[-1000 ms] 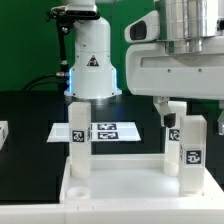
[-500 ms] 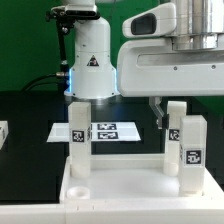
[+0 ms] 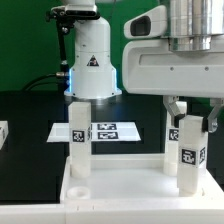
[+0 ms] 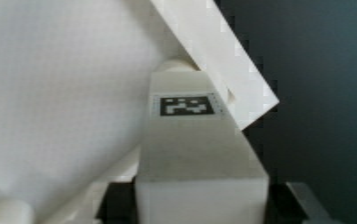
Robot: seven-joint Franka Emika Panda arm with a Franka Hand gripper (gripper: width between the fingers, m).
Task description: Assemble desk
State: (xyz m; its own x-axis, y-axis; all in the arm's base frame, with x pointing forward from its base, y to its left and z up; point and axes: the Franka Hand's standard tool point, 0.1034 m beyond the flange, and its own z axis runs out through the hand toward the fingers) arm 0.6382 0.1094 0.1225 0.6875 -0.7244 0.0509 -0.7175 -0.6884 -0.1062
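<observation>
The desk's white rimmed panel (image 3: 120, 190) lies at the front of the table. Three white block legs with square tags stand upright in its corner sockets, one on the exterior view's left (image 3: 78, 140) and two on the right (image 3: 188, 155). My gripper (image 3: 191, 115) reaches down over the top of the front right leg, one finger on each side. In the wrist view that leg (image 4: 193, 140) fills the gap of the gripper (image 4: 201, 200), and the dark fingers (image 4: 122, 200) press against both its sides. The panel (image 4: 50, 100) spreads white beside it.
The marker board (image 3: 115, 131) lies flat on the black table behind the panel. The robot's white base (image 3: 90, 60) stands at the back. Another white tagged piece (image 3: 3, 133) lies at the exterior view's far left edge.
The arm has stayed centred over the front right leg. The jaws have closed in from wide open onto the leg's top.
</observation>
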